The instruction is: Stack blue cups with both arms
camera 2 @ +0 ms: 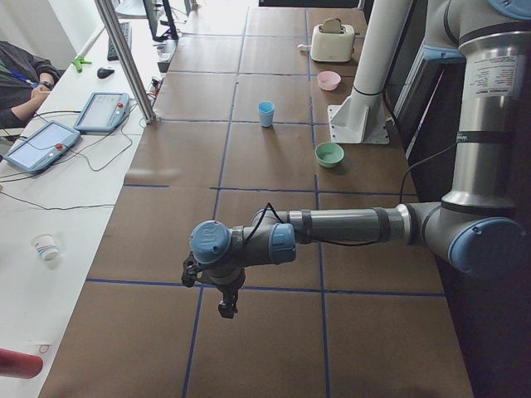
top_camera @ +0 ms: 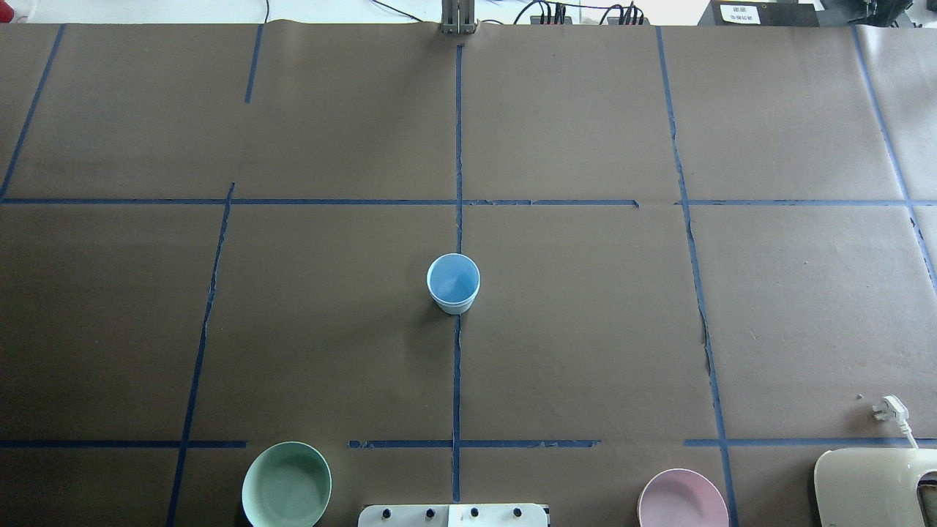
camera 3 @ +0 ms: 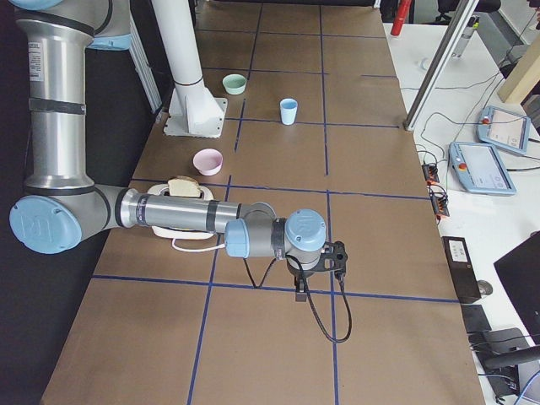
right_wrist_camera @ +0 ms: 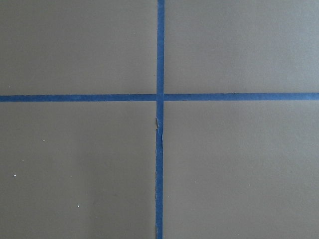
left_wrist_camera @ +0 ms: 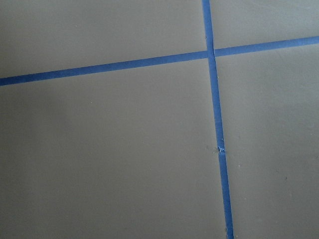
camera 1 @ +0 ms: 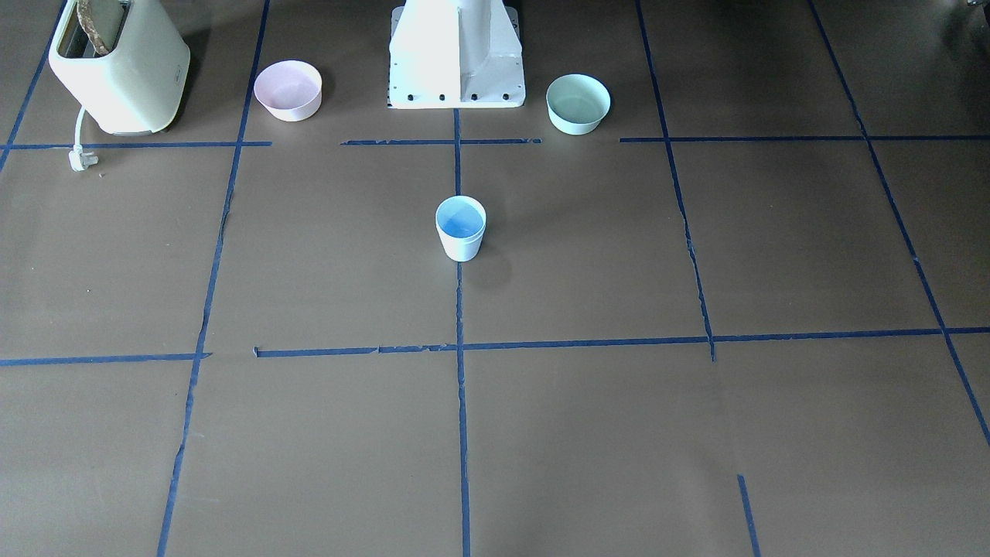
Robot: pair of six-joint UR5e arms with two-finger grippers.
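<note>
Cup (camera 1: 461,228) stands upright mid-counter, roughly equally far from my left gripper (camera 2: 225,305) and right gripper (camera 3: 301,291) hovering near opposite end edges; both are open.

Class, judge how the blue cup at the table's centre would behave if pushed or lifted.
The blue cup looks like thin-walled plastic, so it is probably light. It stands upright on a base narrower than its rim, so a push near the rim would likely tip it. Its smooth tapered wall might slip through jaws that squeeze weakly.
</note>
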